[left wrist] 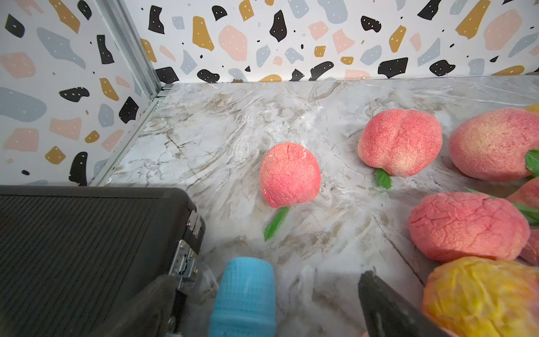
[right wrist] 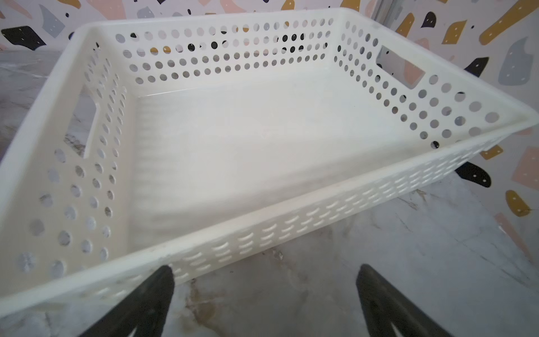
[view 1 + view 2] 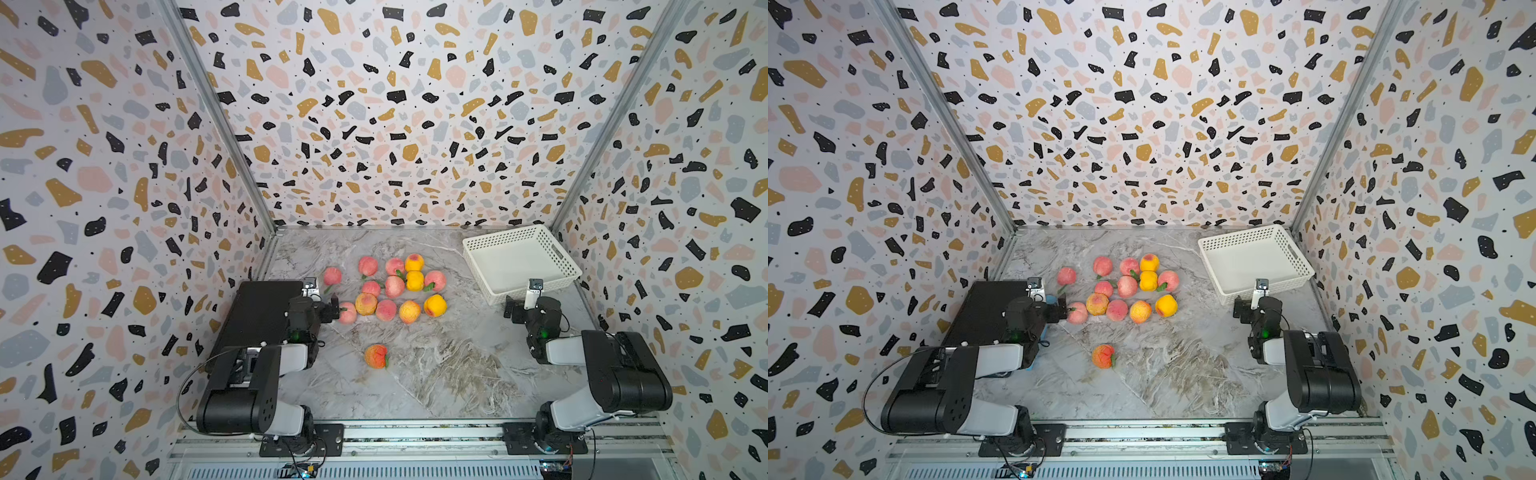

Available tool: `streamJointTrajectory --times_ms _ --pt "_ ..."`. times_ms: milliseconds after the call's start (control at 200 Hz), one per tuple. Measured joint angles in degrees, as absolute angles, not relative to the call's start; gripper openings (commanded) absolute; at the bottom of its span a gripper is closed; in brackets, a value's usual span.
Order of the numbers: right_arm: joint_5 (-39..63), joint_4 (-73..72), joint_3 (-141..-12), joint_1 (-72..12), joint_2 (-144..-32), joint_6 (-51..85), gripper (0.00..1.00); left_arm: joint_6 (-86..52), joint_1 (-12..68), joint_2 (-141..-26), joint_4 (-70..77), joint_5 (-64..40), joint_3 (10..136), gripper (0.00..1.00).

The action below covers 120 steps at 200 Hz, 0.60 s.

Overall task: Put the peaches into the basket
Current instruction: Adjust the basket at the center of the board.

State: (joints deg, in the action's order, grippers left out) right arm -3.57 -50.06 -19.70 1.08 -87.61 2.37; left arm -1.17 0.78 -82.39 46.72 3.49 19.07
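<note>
- Peaches (image 3: 390,291) lay clustered mid-frame on the table (image 3: 449,374) in both top views, with a lone peach (image 3: 376,356) below them.
- Basket (image 3: 519,259) sat to their right.
- Left gripper (image 3: 334,309) gaped wide at the cluster's left edge, holding nothing.
- Right gripper (image 2: 265,270) gaped wide beside the basket wall.

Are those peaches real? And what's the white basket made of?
The peaches look fake, likely foam or soft rubber: their matte painted skin is cracked and wrinkled. The basket looks like smooth moulded plastic, with even rows of holes and slot handles.
</note>
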Motion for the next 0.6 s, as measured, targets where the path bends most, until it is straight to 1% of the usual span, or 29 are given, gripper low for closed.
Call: streamJointTrajectory --times_ms 601 --pt "-3.57 -50.06 -19.7 1.08 -87.61 2.37 1.0 -1.06 0.78 -82.39 46.65 2.85 19.07 0.99"
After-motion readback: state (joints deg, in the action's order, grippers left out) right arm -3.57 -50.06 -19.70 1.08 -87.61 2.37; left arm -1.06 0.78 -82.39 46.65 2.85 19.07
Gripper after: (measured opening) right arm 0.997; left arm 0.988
